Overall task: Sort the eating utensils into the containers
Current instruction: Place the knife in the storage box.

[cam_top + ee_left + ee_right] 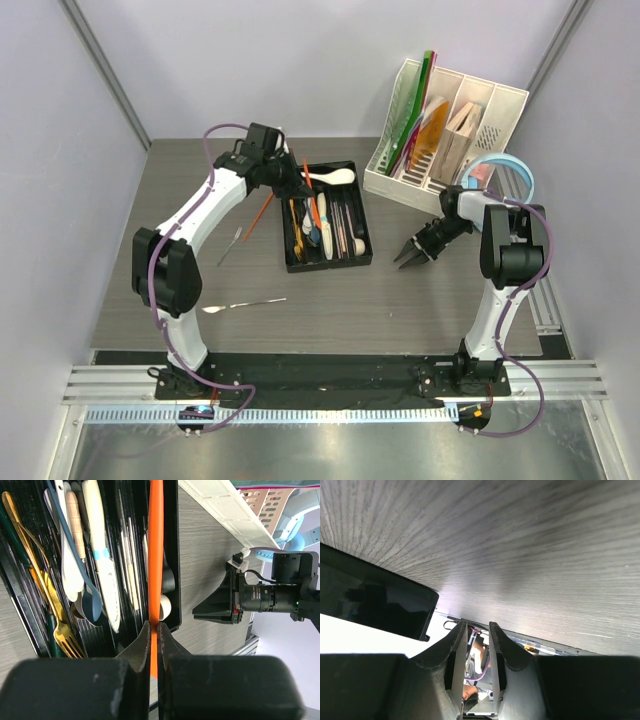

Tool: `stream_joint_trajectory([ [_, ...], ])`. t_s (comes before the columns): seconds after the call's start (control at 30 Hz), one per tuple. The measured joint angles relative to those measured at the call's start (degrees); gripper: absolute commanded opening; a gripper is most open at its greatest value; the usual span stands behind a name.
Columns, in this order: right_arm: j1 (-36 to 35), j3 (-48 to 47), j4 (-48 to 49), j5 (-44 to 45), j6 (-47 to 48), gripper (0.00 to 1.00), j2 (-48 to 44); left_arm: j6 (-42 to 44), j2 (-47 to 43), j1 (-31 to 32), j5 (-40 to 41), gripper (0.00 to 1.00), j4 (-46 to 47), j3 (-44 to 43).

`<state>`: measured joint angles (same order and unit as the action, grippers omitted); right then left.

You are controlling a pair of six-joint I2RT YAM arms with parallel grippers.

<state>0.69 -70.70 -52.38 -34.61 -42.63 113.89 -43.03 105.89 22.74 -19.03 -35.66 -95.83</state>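
A long steel fork [245, 304] is lying on the desk [420, 310], closest to the arms. A bit farther, the right pincer [477, 625] is hanging low over the desk beside the black tray [330, 265]. Its fingers are a little apart and are holding nothing. The left pincer [154, 630] is squeezing an orange chopstick [155, 555] over the tray, where spoons and a gold fork [65, 635] are lying in the long slots. A white spoon [335, 177] is lying across the tray's far end.
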Motion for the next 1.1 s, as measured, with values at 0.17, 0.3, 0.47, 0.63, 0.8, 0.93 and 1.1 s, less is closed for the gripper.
stream_joint_trajectory([
  [0.17,0.00,0.00,0.00,0.00,0.00,0.30,0.00,-0.02,0.00,0.00,0.00,0.00,0.20,0.00],
  [0.3,0.00,0.00,0.00,0.00,0.00,0.30,0.00,-0.02,0.00,0.00,0.00,0.00,0.24,0.00],
  [0.47,0.00,0.00,-0.02,0.00,0.02,0.30,0.00,-0.02,0.00,0.00,0.11,0.00,0.24,0.00],
  [0.63,0.00,0.00,-0.04,0.00,0.02,0.30,0.00,0.00,0.15,-0.15,1.16,0.00,-1.40,-0.26],
  [0.8,0.00,-0.02,-0.07,0.00,0.04,0.30,0.04,2.08,5.11,-0.79,3.80,0.00,-9.84,-6.03],
  [0.93,0.00,-0.02,-0.07,0.00,0.07,0.30,0.07,4.35,8.74,-1.03,5.70,0.00,-15.63,-7.54],
  [1.1,0.00,-0.09,-0.15,0.00,0.09,0.30,0.15,5.20,10.25,-1.07,6.43,0.00,-19.21,-5.51],
])
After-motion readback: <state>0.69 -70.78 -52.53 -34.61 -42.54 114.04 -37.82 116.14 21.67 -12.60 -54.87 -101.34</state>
